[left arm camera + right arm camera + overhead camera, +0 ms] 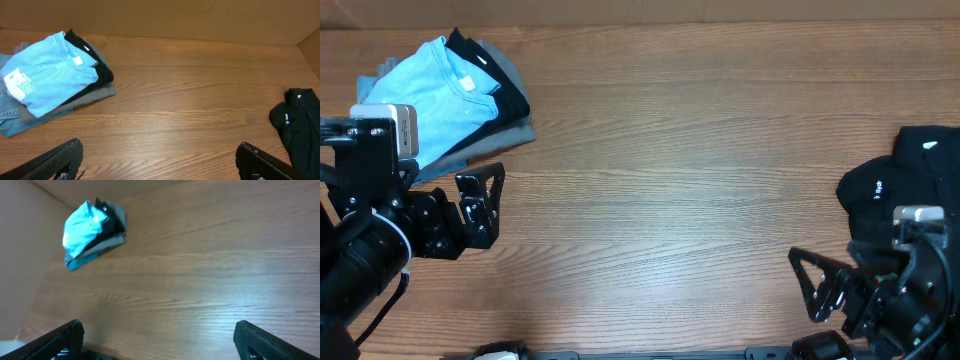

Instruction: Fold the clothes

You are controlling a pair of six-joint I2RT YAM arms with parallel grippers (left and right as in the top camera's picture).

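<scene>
A light blue T-shirt (440, 95) lies folded on top of a stack of clothes at the table's far left. A white neck tag shows near its collar, and small white text shows in the left wrist view (45, 75). The chest lettering is hidden in the overhead view. It also shows small in the right wrist view (82, 227). My left gripper (492, 208) is open and empty, just in front of the stack; its fingers frame bare wood (159, 150). My right gripper (805, 285) is open and empty at the front right, over bare wood (157, 327).
Under the blue shirt lie a folded black garment (508, 88), a grey one (510, 135) and blue denim (7, 120). A crumpled black garment (910, 175) lies at the right edge, beside my right arm. A brown wall stands behind the wooden table (670, 150).
</scene>
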